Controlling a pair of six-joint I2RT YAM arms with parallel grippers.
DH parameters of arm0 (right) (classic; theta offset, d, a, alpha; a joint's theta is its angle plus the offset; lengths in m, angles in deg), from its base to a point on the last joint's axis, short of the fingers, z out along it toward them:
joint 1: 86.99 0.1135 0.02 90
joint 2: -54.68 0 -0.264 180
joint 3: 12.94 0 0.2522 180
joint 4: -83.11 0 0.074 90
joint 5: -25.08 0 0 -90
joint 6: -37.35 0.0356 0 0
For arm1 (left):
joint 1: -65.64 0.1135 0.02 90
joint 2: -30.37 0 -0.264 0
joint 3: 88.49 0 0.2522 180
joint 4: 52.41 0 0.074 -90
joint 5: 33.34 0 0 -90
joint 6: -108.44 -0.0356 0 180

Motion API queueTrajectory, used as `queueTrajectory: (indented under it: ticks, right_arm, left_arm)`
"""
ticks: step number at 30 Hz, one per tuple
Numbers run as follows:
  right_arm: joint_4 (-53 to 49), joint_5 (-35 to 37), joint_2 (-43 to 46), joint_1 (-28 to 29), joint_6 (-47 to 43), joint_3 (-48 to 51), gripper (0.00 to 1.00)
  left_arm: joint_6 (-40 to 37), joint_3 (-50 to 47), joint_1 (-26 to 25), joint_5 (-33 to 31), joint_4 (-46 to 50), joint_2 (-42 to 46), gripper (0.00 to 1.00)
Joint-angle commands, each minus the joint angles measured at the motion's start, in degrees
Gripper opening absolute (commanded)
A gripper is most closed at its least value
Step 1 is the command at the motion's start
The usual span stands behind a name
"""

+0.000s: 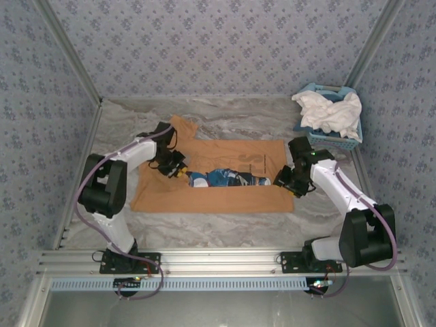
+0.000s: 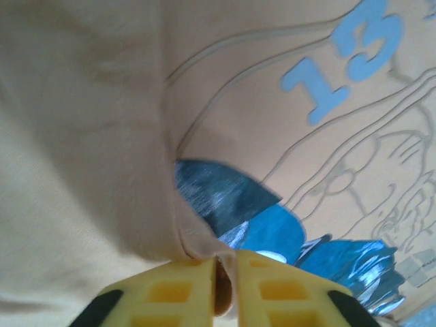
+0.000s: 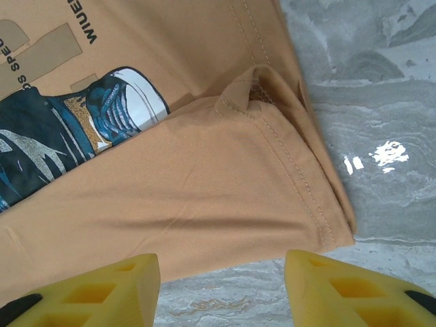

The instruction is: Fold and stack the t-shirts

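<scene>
we're early in the job. the tan-orange t-shirt point(image 1: 218, 178) lies spread across the middle of the table point(image 1: 225, 225), collar end twd the left arm, hem end twd the right. in the right wrist view a flap of the same cloth lies over part of the chest print point(image 1: 228, 178), so we judge a first lengthwise fold is begun, not finished: the shirt is wide, one sleeve sticks out at the far-left corner, and the outline is nowhere near a compact packet.

left gripper point(image 2: 225, 262) is closed on a pinch of the tan cloth. its yellow fingers are pressed together w/ a ridge of fabric caught between them, just beside the print. right gripper point(image 3: 221, 262) has its jaws apart w/ nothing between them. it hangs over the near hem corner, cloth and bare table below, and we can't tell if the tips touch the fabric.

the white t-shirt point(image 1: 327, 112) sits crumpled in the light blue basket point(image 1: 334, 142) at the far right, well apart from the tan one, unfolded.

left to do, as we read it: finish folding the tan shirt, pull the white one out, fold it, then stack. no stack exists yet.
</scene>
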Motion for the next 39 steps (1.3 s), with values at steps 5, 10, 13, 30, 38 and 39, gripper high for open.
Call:
queueTrajectory:
  ticks: [5,10,13,30,38,39]
  right_arm:
    - [-1.39,-1.03,0.60,0.08,0.81,0.19,0.51]
    - [-1.36,-1.59,0.35,0.01,0.81,0.30,0.51]
    - [-0.99,-1.73,0.21,0.05,0.52,0.30,0.52]
    - [6.94,-2.64,-1.80,-0.72,0.95,4.00,0.31]
    - [9.04,-2.09,-9.86,-1.42,1.67,4.86,0.24]
    - [8.53,-1.77,-10.57,-1.56,1.86,4.96,0.23]
  left_arm:
    - [-5.08,8.60,-2.79,2.10,4.44,-5.95,0.00]
    - [-11.10,14.97,-3.55,1.74,10.94,-10.18,0.06]
    - [-14.01,18.08,-3.69,-2.19,15.27,-10.62,0.45]
    - [-13.32,-6.34,6.92,-2.59,9.44,11.73,0.11]
    - [-13.34,-14.76,10.55,-5.05,7.68,11.80,0.08]
    - [-13.52,-15.34,10.55,-5.58,7.50,11.54,0.07]
